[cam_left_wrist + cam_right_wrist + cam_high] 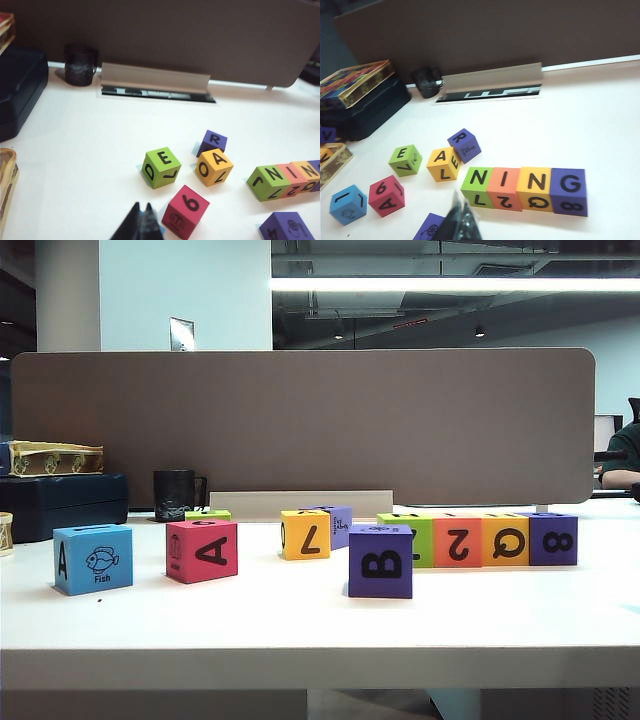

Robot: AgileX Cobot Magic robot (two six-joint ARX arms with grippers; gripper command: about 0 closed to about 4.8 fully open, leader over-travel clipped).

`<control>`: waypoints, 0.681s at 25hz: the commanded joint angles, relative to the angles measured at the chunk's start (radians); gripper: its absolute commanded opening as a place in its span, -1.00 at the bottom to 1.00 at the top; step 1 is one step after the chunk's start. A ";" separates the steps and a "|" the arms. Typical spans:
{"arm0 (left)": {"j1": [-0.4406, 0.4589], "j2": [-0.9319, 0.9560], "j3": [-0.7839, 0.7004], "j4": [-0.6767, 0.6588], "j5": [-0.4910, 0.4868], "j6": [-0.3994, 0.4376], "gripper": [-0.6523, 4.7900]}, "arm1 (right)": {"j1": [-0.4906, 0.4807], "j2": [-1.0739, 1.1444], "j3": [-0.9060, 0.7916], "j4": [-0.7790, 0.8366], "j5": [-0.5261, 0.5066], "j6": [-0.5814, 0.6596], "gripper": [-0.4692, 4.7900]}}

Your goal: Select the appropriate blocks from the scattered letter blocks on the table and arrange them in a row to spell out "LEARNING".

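Observation:
On the white table (300,625) four letter blocks stand touching in a row that reads NING: green (477,186), orange (503,188), yellow (535,189) and purple (568,191). Loose beside the row lie a yellow A block (443,163), a purple R block (464,145), a green E block (405,160), a red block (386,195), a blue block (348,204) and another purple block (431,227). My right gripper (460,201) is shut and empty, held high and well back from that purple block. My left gripper (141,207) is shut and empty, held high above the level of the red block (185,212). Neither gripper shows in the exterior view.
A grey-brown partition board (300,420) closes the back of the table, with a black mug (177,494) and a pale cable-slot flap (300,504) in front of it. A dark case (60,502) carrying a patterned box sits at the far left, and a wooden tray (332,160) lies near it.

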 commanded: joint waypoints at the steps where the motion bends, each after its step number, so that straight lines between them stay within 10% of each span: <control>1: 0.000 0.137 0.087 -0.027 0.008 0.012 -0.78 | 0.001 0.102 0.087 -0.041 -0.058 -0.039 -0.83; 17: -0.119 0.623 0.386 -0.019 0.108 0.076 -0.78 | 0.208 0.551 0.468 -0.280 -0.027 -0.220 -0.83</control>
